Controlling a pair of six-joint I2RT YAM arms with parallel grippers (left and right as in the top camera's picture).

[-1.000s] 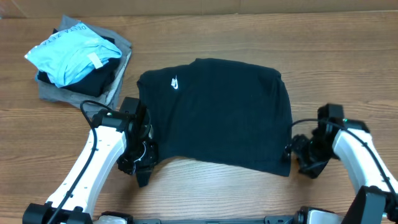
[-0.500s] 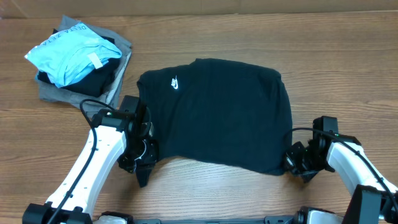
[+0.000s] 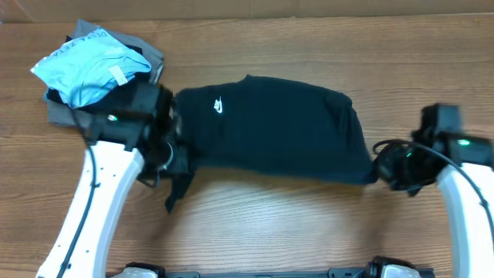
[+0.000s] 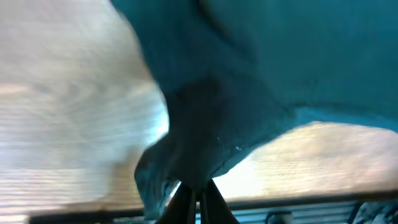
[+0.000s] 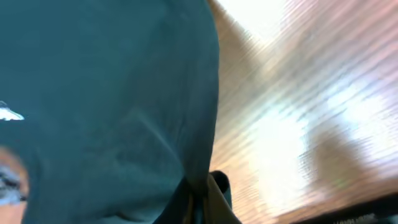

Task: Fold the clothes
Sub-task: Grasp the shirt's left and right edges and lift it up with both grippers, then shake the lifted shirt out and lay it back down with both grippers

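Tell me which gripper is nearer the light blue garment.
Left. The left gripper pinches the black T-shirt close beside the light blue garment; the right gripper pinches its far opposite edge.

Left tool (image 4: pixel 198 188), right tool (image 5: pixel 201 186): both closed.

On the black T-shirt (image 3: pixel 278 127) I see one mark from overhead, a small white swoosh logo (image 3: pixel 218 105) on the chest near the shirt's left end, with no words I can read beside it. The light blue garment (image 3: pixel 89 69) on the pile at the far left of the surface carries a line of dark lettering (image 3: pixel 79 44) along its upper edge, too small for me to read with certainty. It also has a small pale tag (image 3: pixel 117 75) whose print I cannot make out.
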